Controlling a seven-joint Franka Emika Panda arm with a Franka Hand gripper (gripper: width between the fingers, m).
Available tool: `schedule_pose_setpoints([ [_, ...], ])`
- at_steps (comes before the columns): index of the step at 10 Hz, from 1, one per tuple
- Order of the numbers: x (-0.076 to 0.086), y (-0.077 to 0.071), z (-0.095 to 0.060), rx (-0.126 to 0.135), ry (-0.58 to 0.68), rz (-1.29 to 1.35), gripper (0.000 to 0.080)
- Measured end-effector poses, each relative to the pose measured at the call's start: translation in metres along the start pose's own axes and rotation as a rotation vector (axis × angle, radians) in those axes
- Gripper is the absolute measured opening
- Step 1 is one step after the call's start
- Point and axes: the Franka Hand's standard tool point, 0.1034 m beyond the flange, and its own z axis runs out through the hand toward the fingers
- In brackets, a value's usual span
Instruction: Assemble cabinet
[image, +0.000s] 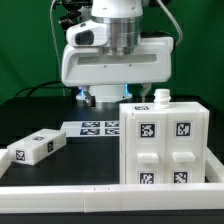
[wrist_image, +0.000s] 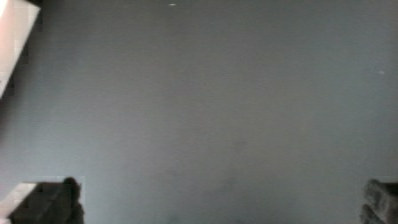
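The gripper (wrist_image: 217, 204) hangs with its fingers (wrist_image: 50, 203) spread wide over the dark table (wrist_image: 214, 90), holding nothing. In the exterior view, the cabinet (image: 165, 145), a white tagged box, stands upright on the right. A loose white block (image: 35, 148) lies well apart on the left, with the marker board (image: 95, 127) flat behind them.

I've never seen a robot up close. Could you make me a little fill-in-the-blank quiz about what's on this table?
1. The cabinet shows ___ black-and-white tags on its front.
2. The loose white block lies to the exterior view's ___ of the cabinet.
3. In the wrist view, the gripper is open and holds ___.

Missing words: four; left; nothing.
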Motion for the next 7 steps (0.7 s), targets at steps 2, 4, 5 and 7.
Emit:
schedule_pose_setpoints([
  [2, 0.0, -0.001, 0.0, 0.0, -0.001, -0.003, 0.0796],
  [4, -0.002, 0.002, 0.001, 0.005, -0.002, 0.009, 0.0796],
  [5, -0.011, 0.02, 0.004, 0.023, -0.013, 0.079, 0.0796],
  [7, -0.02, 0.05, 0.014, 0.026, -0.028, 0.12, 0.0796],
])
